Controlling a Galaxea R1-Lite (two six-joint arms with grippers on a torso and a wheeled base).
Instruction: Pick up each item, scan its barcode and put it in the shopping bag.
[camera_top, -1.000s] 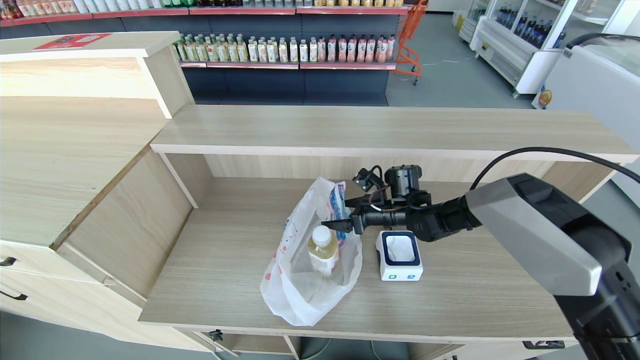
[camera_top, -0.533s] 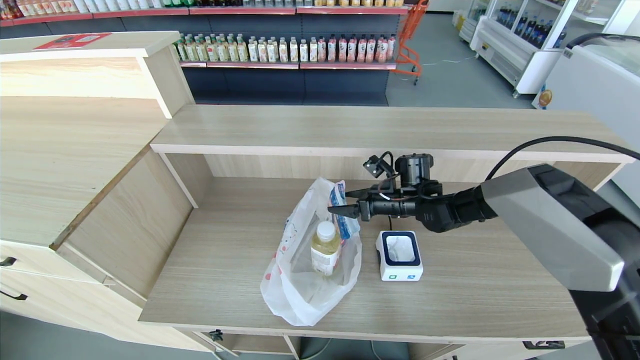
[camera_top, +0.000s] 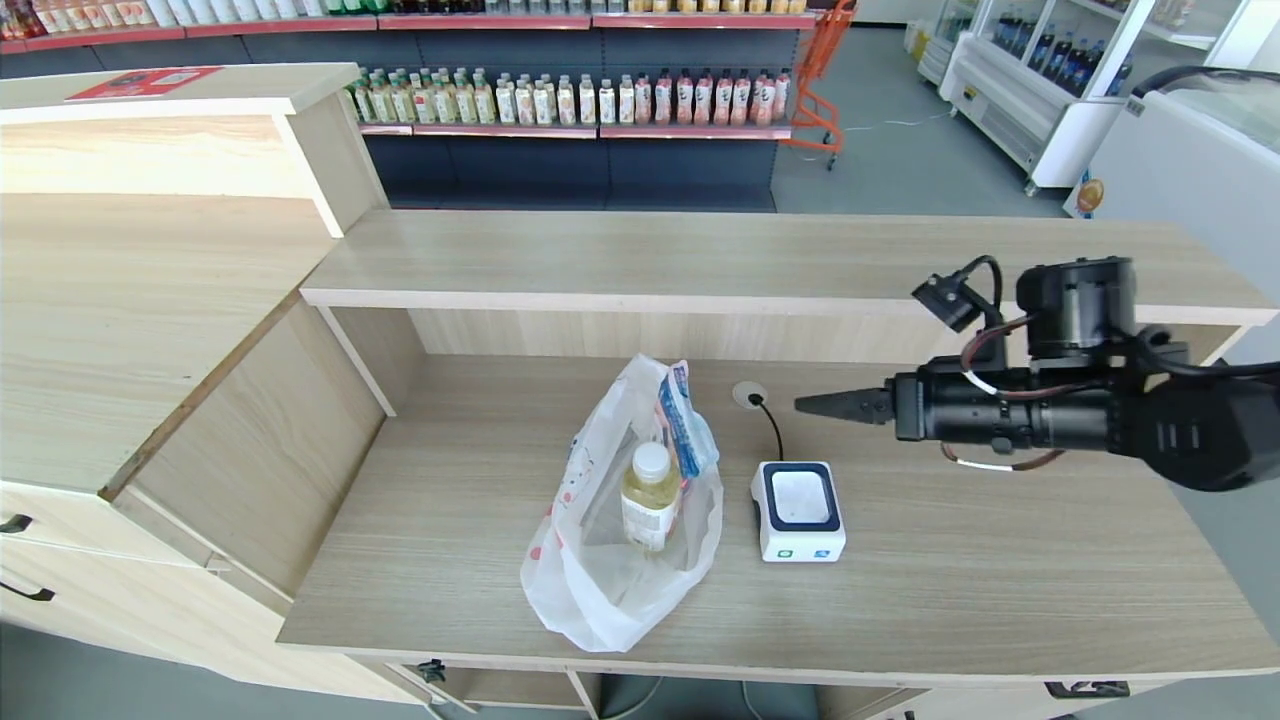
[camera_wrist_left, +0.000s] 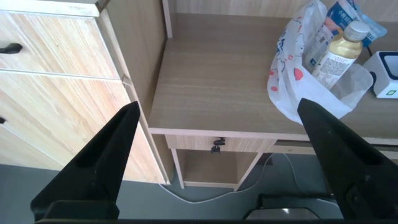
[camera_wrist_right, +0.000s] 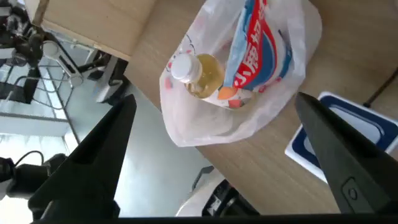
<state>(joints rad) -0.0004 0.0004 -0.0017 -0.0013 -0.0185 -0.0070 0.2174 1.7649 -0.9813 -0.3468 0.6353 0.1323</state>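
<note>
Jaws of the right gripper (camera_top: 835, 405) stand apart, holding nothing, above the counter (camera_top: 950, 600) behind the scanner (camera_top: 798, 510). Left gripper (camera_wrist_left: 217, 109) jaws are likewise apart. The bottle (camera_top: 650, 497), its label print illegible, stands upright in the shopping bag (camera_top: 590, 590) beside a blue-and-red packet (camera_top: 685, 420).

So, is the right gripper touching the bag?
Apart. In the head view the right gripper hangs clear of the bag, with bare counter showing between them.
</note>
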